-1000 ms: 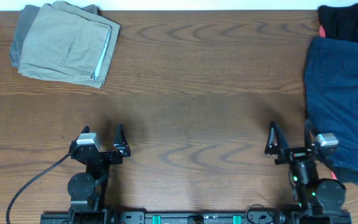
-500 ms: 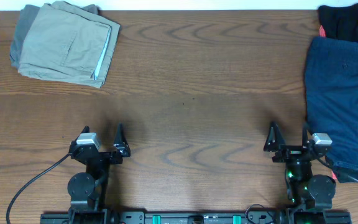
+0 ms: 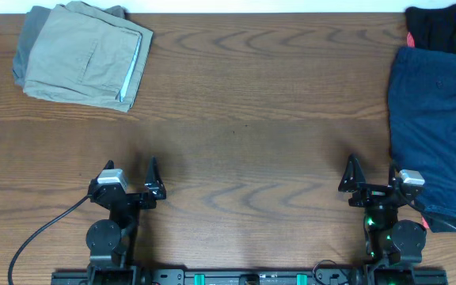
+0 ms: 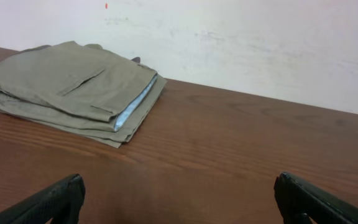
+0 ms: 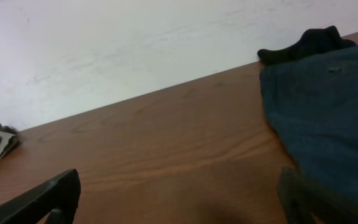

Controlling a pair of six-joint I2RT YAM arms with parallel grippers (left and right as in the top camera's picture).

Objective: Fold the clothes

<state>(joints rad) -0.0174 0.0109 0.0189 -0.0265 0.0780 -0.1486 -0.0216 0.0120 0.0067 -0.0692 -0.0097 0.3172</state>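
Folded khaki-beige shorts with a back pocket lie on a grey garment at the table's back left; they also show in the left wrist view. A navy-blue garment lies spread at the right edge, also in the right wrist view. A black garment lies behind it, also in the right wrist view. My left gripper is open and empty near the front left. My right gripper is open and empty, its right finger beside the navy garment's edge.
The wooden table ends at a white wall at the back. A black cable runs from the left arm toward the front left. A bit of red-orange cloth shows beside the black garment.
The right arm has turned slightly, its gripper moving a little lower. The left arm and the clothes have not moved.
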